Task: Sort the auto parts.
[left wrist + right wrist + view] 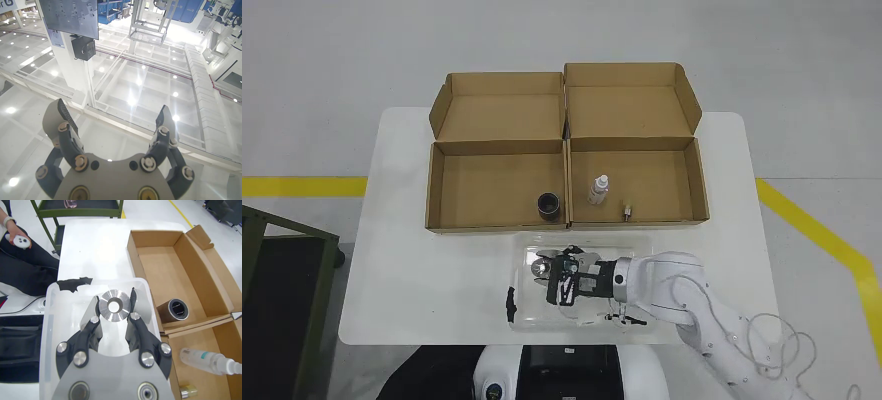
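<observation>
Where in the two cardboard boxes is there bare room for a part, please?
Left box: bare except the dark cylinder in its near right corner. Right box: bare from the brass fitting to the right wall; crowded around the bottle.

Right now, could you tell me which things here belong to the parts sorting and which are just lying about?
Job: metal ring in the right jaws; clear bin; black bushing; spray bottle; brass fitting; two cardboard boxes.
Lying about: green cart; black torn scrap on the bin's rim.
</observation>
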Controlling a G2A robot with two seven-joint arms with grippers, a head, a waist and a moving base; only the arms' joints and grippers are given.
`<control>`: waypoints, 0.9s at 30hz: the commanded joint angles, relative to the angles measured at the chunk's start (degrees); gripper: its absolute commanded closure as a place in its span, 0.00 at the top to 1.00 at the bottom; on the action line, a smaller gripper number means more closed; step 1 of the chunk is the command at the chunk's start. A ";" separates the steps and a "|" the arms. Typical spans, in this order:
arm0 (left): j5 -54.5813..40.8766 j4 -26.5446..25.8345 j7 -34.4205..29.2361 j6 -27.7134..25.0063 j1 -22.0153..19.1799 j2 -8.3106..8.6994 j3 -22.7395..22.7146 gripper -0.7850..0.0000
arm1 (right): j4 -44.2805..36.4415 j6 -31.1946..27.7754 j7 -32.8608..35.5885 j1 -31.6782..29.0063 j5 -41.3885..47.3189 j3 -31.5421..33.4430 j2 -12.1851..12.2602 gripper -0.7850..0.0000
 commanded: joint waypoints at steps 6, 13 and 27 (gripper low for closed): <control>0.00 0.00 0.00 0.00 0.00 0.00 0.00 1.00 | -1.36 -5.13 -7.05 -1.95 16.73 7.65 1.05 0.00; 0.00 0.00 0.00 0.00 0.00 0.00 0.00 1.00 | -0.24 -7.91 -7.91 -1.81 30.08 15.22 2.24 0.00; 0.00 0.00 0.00 0.00 0.00 0.00 0.00 1.00 | -1.89 -6.06 -11.08 -3.06 42.97 22.00 3.22 0.00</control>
